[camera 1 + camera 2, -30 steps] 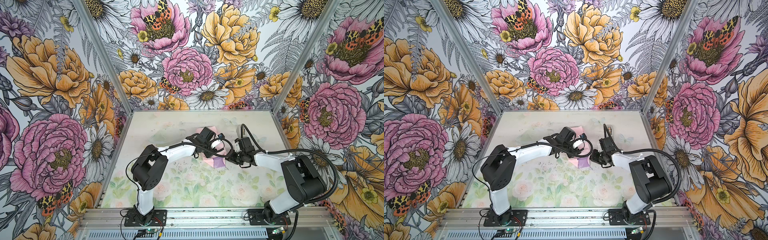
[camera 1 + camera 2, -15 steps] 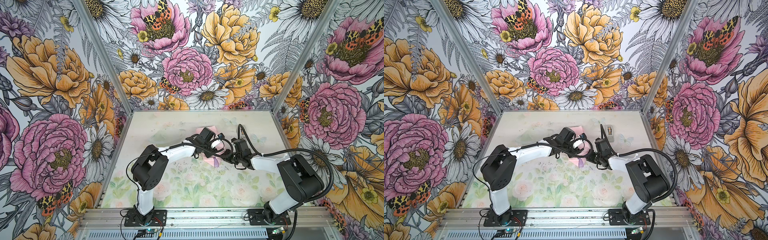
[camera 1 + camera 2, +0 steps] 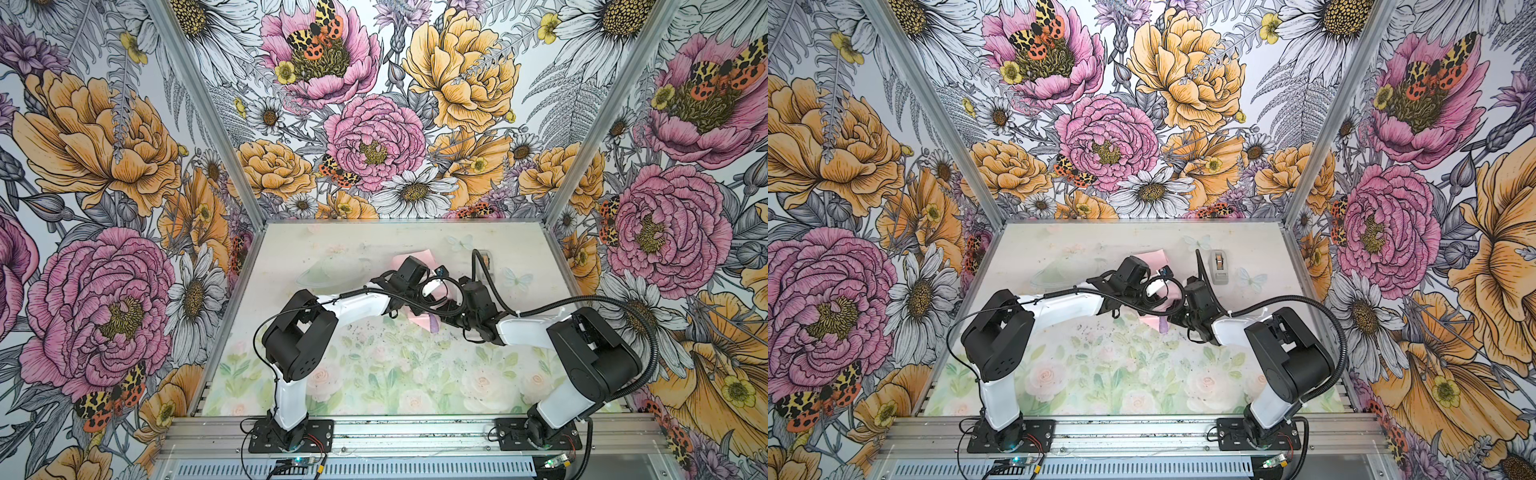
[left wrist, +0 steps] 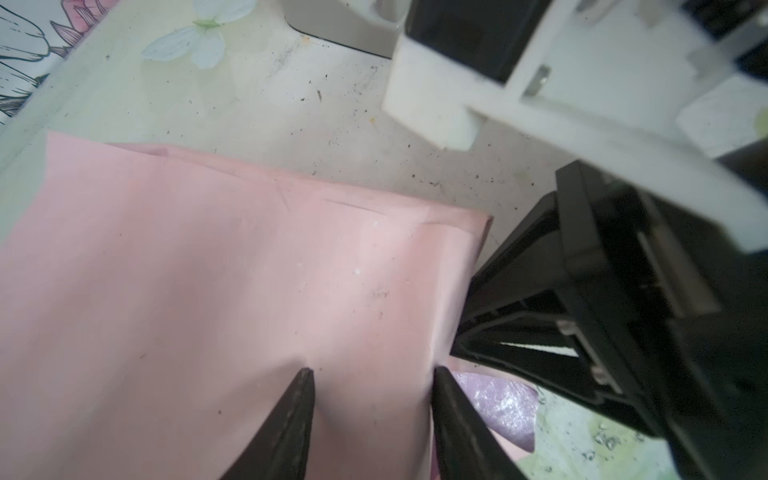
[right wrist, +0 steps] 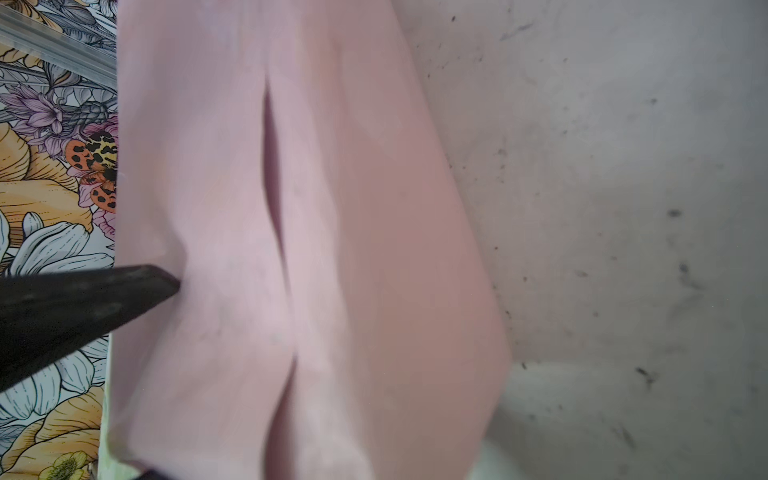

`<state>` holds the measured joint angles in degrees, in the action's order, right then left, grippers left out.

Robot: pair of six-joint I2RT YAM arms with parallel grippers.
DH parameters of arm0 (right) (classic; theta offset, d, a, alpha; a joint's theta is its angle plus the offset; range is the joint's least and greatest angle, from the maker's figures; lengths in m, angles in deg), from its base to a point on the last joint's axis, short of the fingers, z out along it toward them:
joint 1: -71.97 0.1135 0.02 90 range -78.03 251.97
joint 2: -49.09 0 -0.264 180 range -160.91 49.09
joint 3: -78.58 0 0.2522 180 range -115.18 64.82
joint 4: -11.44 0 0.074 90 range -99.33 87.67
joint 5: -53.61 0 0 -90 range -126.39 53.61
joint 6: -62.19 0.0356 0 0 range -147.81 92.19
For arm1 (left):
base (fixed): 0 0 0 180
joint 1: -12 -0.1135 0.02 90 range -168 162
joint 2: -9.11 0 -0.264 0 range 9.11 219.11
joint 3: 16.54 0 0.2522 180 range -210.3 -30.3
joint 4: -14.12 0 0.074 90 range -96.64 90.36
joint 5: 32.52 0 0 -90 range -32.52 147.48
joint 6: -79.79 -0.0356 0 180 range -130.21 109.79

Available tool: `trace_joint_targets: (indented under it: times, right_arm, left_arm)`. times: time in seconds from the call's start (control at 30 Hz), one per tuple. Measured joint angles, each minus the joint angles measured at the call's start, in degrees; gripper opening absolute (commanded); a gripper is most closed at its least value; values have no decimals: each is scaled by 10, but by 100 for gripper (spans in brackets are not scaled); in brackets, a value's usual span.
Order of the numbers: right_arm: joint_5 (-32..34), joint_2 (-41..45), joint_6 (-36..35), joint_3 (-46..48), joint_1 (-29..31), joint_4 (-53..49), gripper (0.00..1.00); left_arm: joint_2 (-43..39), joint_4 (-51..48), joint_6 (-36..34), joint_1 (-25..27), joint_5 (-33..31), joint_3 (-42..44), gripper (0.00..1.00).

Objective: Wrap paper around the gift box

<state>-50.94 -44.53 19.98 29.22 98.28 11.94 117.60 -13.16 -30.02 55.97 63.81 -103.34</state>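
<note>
Paper [image 4: 208, 270] lies pink-side up; left gripper [image 4: 372, 374], half-spread, presses it; right gripper [image 4: 457, 351] pinches its edge.

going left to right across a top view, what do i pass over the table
left arm's elbow → paper → tape dispenser → right arm's elbow
</note>
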Motion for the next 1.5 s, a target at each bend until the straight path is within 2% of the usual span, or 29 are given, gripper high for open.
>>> trace_joint_targets:
  times: [0.5, 0.93, 1.27, 1.5]
  right_arm:
    - [43, -12, 7, 12, 0, 9, 12]
    - [49, -16, 23, 13, 2, 17, 7]
    - [52, -16, 24, 13, -43, 14, 6]
    - [49, -16, 24, 13, -22, 15, 6]
  left_arm:
    - [-3, 30, 9, -4, 12, 16, 45]
    - [-4, 36, 15, -6, 21, 20, 44]
    - [-4, 40, 17, -6, 22, 22, 44]
    - [-4, 40, 17, -6, 22, 22, 43]
